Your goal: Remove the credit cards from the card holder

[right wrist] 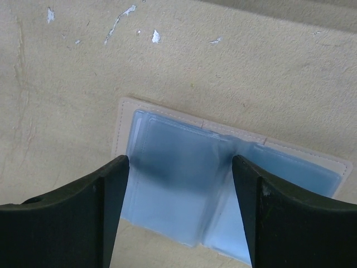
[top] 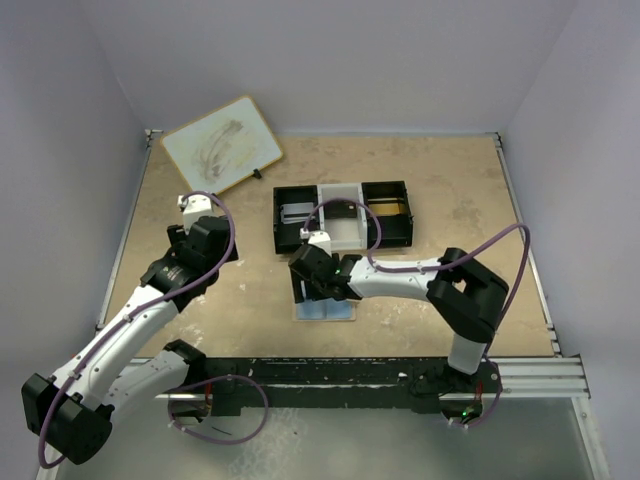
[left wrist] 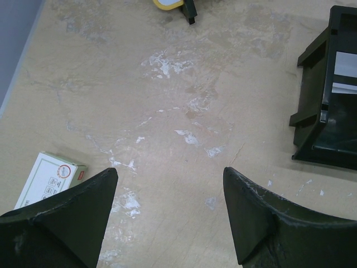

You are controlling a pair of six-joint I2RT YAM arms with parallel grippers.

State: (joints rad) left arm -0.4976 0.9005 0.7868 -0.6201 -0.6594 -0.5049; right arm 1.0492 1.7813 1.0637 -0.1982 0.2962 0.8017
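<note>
Mounting rail (top: 330, 375) is running along 6 o'clock; above it the right gripper (top: 318, 285) is hovering over the opened card holder (top: 338, 313) at centre, the left gripper (top: 192, 212) idling at 9 o'clock. Left wrist: fingers (left wrist: 67, 212) are gaping over the table (left wrist: 167, 84). Right wrist: fingers (right wrist: 72, 218) are standing wide, empty, straddling 1 pocket, probably lining up on credit cards I cannot make out.

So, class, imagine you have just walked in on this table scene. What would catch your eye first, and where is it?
The open pale-blue card holder lies flat at the table's near middle, with the right gripper poised open just above it. Behind it stands a black-and-white three-compartment tray, and a smudged whiteboard lies tilted at the far left corner. The left gripper hangs open over the scuffed table, off to the left.
</note>
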